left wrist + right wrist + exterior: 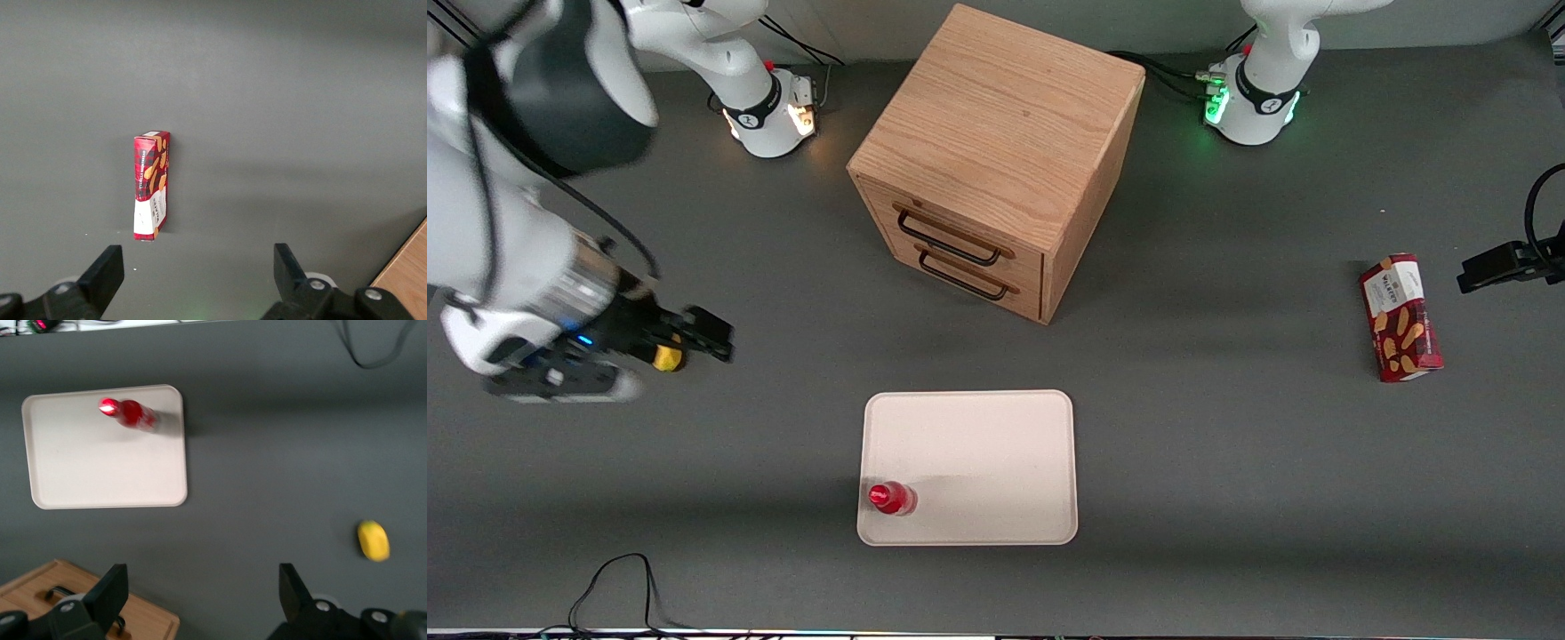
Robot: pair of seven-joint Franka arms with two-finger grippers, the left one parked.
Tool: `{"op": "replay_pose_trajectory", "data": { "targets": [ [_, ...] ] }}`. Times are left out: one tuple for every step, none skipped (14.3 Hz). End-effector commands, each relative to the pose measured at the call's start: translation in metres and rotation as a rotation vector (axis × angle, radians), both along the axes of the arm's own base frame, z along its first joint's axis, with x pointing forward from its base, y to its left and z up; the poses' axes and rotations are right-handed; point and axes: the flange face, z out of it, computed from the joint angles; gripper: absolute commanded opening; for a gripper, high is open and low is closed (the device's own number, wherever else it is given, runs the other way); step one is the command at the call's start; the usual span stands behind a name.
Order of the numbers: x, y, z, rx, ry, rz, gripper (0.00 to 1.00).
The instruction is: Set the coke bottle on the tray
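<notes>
The coke bottle (891, 498), small, red with a red cap, stands upright on the cream-white tray (996, 444), in the tray corner nearest the front camera toward the working arm's end. It also shows in the right wrist view (130, 413), on the tray (87, 467). My right gripper (707, 336) is open and empty, raised above the table well away from the tray, toward the working arm's end. In the wrist view its fingers (110, 590) stand wide apart with nothing between them.
A wooden two-drawer cabinet (996, 160) stands farther from the front camera than the tray. A yellow fruit (667, 357) lies under my gripper; it also shows in the right wrist view (373, 540). A dark-red snack box (1400, 317) lies toward the parked arm's end.
</notes>
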Motion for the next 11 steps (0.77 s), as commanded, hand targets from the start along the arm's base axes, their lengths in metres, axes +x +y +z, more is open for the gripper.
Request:
{"op": "replay_pose_trajectory", "data": {
  "targets": [
    [-0.057,-0.053,0.007,0.016,0.008,-0.009,1.0],
    [-0.066,-0.071,0.01,0.017,0.006,-0.024,1.0],
    [-0.073,-0.086,0.013,0.017,0.001,-0.029,1.0],
    [-0.078,-0.098,0.015,0.018,-0.01,-0.019,1.0],
    [-0.079,-0.103,0.016,0.017,-0.02,-0.008,1.0],
    [-0.078,-0.111,0.017,0.016,-0.035,-0.003,1.0],
    [-0.077,-0.116,0.019,0.011,-0.048,0.031,1.0],
    [-0.076,-0.123,0.021,0.01,-0.061,0.041,1.0],
    [-0.075,-0.133,0.023,0.005,-0.068,0.036,1.0],
    [-0.074,-0.135,0.026,-0.001,-0.077,0.052,1.0],
    [-0.072,-0.136,0.028,-0.005,-0.079,0.079,1.0]
  ]
}}
